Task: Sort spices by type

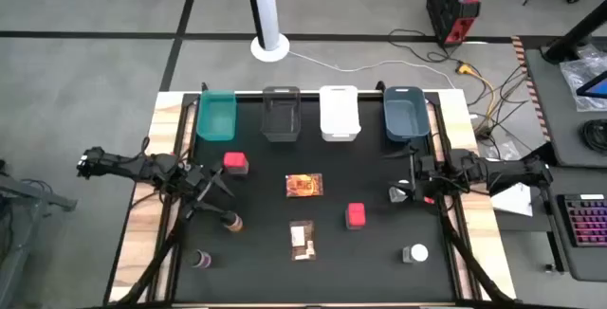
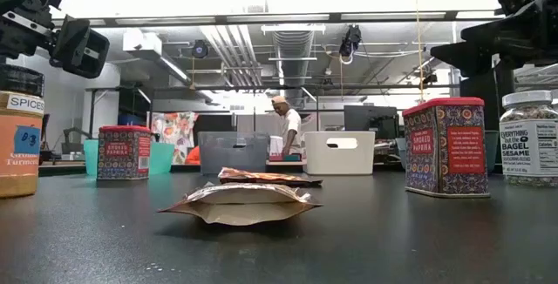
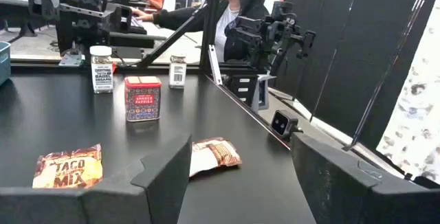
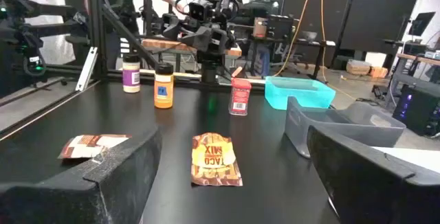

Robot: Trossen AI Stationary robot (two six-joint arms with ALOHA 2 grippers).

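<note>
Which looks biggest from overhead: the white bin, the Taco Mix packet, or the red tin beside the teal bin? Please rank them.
1. White bin, clearly largest.
2. Taco Mix packet, lying flat mid-table.
3. Red tin, smallest, though only its top shows from above, so its height is hidden.

Grey floor (image 1: 95, 6), white pole (image 1: 266, 6), exposed ceiling ducts (image 2: 296, 49).

High view: overhead, straight down on the whole table (image 1: 313, 271). Low view: tabletop level, facing the bins. Wrist views look across the table toward each other (both share the taco mix packet (image 3: 68, 168)).
</note>
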